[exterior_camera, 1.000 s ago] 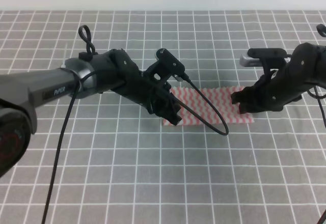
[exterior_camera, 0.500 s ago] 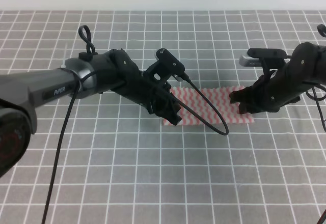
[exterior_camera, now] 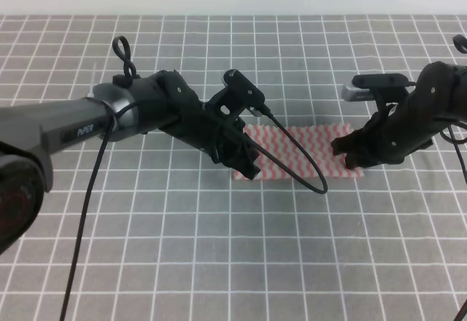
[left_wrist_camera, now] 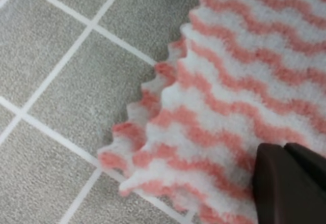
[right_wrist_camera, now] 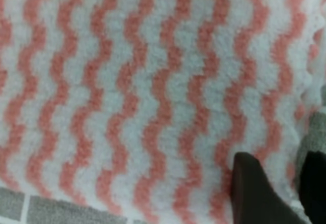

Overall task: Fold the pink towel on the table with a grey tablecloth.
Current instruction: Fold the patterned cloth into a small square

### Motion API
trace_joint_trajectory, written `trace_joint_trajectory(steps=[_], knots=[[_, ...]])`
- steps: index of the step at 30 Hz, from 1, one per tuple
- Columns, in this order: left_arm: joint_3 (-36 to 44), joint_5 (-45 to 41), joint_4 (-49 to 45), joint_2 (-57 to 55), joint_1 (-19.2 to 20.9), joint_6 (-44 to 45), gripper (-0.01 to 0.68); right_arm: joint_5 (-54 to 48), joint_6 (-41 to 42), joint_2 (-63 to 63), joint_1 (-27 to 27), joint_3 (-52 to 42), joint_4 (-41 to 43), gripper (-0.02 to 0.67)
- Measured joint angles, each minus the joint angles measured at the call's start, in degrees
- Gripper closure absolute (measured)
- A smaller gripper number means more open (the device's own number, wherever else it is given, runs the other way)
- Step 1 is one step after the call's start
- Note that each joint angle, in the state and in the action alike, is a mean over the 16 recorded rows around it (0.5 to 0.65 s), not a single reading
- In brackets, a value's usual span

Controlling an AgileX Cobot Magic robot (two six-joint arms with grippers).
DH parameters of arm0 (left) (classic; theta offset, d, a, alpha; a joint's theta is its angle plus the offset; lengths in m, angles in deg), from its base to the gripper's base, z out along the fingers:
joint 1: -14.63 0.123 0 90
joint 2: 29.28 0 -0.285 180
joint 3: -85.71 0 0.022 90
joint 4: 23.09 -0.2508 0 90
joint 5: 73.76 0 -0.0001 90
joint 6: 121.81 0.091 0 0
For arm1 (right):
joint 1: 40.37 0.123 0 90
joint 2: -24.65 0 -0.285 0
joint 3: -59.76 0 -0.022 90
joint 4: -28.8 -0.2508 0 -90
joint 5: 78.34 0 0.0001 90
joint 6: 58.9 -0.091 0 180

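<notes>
From the high view, the thin pink-and-white zigzag-striped towel (exterior_camera: 299,153) lies flat as a narrow strip in the middle of the grey tablecloth-covered table with its white grid lines (exterior_camera: 292,263), and both arms are parked right at its two short ends, which makes sense if the plan is to grab the ends and bring them together. The black left gripper (exterior_camera: 246,164) sits down on the towel's left end and the black right gripper (exterior_camera: 350,157) on its right end; from up here I can't tell how either set of jaws stands. The left wrist view shows the pinked corner of the towel bunched up a little and doubled in layers, with dark fingertips (left_wrist_camera: 288,183) side by side, looking pressed together, maybe on the cloth, honestly can't confirm. In the right wrist view the fingertips (right_wrist_camera: 254,188) are spread with the towel's edge in the gap between them, so I'd guess it's lining up a pinch, not holding yet.
</notes>
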Motion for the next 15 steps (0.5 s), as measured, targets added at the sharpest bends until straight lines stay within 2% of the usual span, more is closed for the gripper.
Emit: trace_joint_trajectory(steps=[15], knots=[[-0.1,0.2,0.2,0.0,0.0,0.0,0.675,1.4,1.1,0.4,0.0,0.2,-1.9,0.634]])
